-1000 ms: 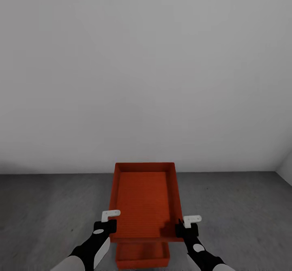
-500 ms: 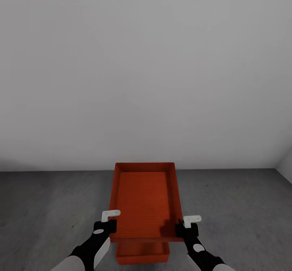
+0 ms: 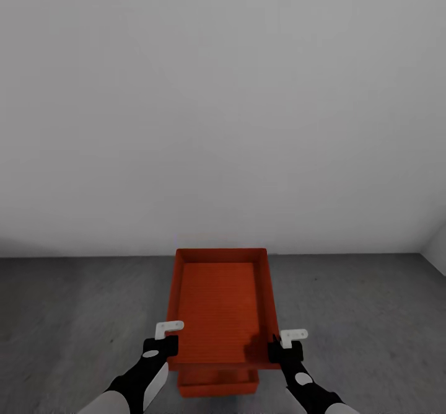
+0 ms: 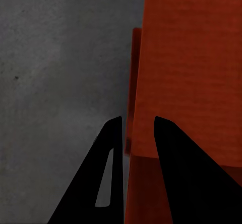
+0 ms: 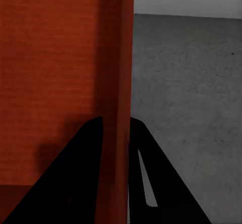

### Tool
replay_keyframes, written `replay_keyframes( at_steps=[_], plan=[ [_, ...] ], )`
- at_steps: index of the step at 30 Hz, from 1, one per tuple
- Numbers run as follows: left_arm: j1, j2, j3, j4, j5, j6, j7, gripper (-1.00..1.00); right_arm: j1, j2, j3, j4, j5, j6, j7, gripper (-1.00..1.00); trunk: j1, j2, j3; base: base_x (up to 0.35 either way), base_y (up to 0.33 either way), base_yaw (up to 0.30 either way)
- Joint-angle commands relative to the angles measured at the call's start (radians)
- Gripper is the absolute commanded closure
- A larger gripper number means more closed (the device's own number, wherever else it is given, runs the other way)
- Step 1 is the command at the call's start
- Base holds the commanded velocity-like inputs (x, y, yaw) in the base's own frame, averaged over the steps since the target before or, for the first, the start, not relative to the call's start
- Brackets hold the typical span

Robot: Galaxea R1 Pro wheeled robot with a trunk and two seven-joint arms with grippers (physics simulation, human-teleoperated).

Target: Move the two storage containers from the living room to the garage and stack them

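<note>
I hold one red-orange storage container (image 3: 220,302) level in front of me, above the dark grey concrete floor (image 3: 74,315). My left gripper (image 3: 168,346) is shut on its left wall near the front corner, and my right gripper (image 3: 279,351) is shut on its right wall. The left wrist view shows the left gripper (image 4: 137,128) pinching that wall (image 4: 191,73). In the right wrist view the right gripper (image 5: 117,121) clamps the other wall (image 5: 116,58). The second storage container (image 3: 217,384) sits on the floor below, mostly hidden under the held one.
A plain white wall (image 3: 223,104) rises close ahead, meeting the floor just behind the held bin. A side wall (image 3: 437,250) forms a corner at the far right. Bare concrete (image 5: 191,83) lies on both sides of the bins.
The view has shifted: the floor-wall line sits higher in the picture, and less of the lower container shows beneath the held one. Both grippers keep their hold on the upper container.
</note>
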State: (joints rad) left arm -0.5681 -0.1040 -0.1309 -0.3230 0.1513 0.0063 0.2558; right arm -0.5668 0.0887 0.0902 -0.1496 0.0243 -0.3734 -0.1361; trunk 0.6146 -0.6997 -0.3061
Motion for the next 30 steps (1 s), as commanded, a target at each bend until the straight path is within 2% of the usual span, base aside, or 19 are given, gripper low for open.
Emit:
replay_keyframes(
  at_steps=[1,30],
  plan=[
    [-0.001,0.012,0.017,-0.001,0.007,0.001,0.012,1.0,-0.001,-0.004,-0.033,-0.002,0.0,-0.004,-0.011,1.0,0.0,-0.001,-0.003,0.0,0.0,0.0],
    [-0.001,0.012,0.017,-0.001,0.007,0.003,0.013,1.0,-0.001,-0.004,-0.033,-0.002,0.0,-0.004,-0.011,1.0,0.0,-0.001,-0.049,0.0,0.0,0.0]
  ],
)
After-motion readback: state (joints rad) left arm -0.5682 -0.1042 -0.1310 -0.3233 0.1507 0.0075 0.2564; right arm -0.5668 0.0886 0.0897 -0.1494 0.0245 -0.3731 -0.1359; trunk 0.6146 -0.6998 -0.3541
